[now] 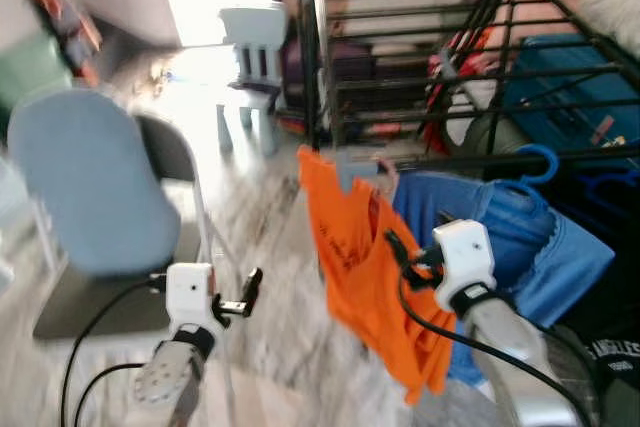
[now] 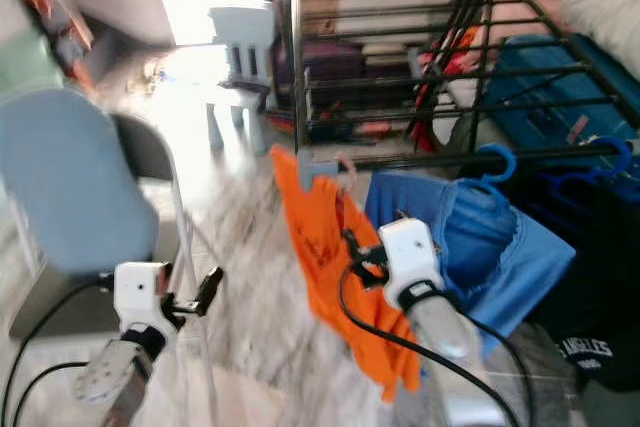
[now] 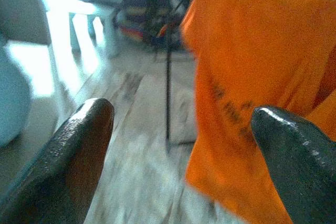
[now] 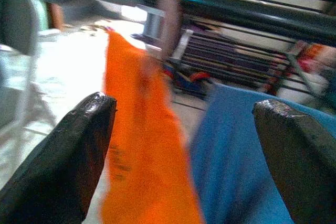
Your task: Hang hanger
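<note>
I see both grippers, left gripper (image 3: 181,129) and right gripper (image 4: 184,129), spread wide and empty; the orange shirt (image 1: 365,267) hangs off the black drying rack (image 1: 420,77) beside blue denim (image 1: 500,237), grey chair (image 1: 90,187) left.

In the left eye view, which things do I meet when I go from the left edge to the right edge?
blue chair → left gripper → orange shirt → right gripper → blue garment → blue hanger hook
</note>
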Controlling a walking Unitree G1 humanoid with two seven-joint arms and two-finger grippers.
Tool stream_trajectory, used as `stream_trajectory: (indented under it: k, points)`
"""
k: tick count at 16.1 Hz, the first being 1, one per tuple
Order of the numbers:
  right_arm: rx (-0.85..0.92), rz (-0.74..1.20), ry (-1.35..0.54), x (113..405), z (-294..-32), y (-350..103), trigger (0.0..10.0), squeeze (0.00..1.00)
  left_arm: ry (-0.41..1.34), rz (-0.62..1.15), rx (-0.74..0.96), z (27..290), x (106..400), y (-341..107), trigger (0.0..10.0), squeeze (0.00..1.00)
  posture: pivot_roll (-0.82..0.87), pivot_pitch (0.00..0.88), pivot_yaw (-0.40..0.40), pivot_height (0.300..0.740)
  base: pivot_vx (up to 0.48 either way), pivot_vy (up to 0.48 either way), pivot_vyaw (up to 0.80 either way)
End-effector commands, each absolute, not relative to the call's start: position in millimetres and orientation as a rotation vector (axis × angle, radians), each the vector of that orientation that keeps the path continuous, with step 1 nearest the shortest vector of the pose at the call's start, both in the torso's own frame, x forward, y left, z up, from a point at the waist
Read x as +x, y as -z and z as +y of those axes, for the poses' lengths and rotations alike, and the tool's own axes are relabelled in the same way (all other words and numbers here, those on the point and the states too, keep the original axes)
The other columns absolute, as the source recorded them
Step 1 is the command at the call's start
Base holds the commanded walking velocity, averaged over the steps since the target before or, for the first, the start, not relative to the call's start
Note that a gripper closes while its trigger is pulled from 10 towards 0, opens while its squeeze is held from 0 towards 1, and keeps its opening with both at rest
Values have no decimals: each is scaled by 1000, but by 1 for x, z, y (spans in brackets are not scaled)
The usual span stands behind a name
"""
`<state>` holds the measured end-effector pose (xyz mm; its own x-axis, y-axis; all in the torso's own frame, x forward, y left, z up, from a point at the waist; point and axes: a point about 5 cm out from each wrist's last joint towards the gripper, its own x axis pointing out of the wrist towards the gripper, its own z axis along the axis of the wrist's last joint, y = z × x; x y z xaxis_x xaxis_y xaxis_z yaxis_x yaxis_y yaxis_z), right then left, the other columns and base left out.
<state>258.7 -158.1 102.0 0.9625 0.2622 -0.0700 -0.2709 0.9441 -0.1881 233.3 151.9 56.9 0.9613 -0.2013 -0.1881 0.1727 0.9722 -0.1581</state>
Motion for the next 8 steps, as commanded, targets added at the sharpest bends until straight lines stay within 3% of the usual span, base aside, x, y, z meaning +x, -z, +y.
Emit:
stream_trajectory:
  k: [1,3,8]
  points:
    - [-201,65,-248,257,-166,-99,10000,0,219,190,-150,144,236,-61,10000,0,-132,0,66,740,322,356,0]
    - [-201,68,-247,256,-167,-98,10000,0,230,191,-144,143,235,-61,10000,0,-131,0,67,740,294,381,0]
    - [-199,90,-252,254,-166,-94,10000,0,237,204,-147,143,233,-60,10000,0,-129,0,67,740,0,0,0]
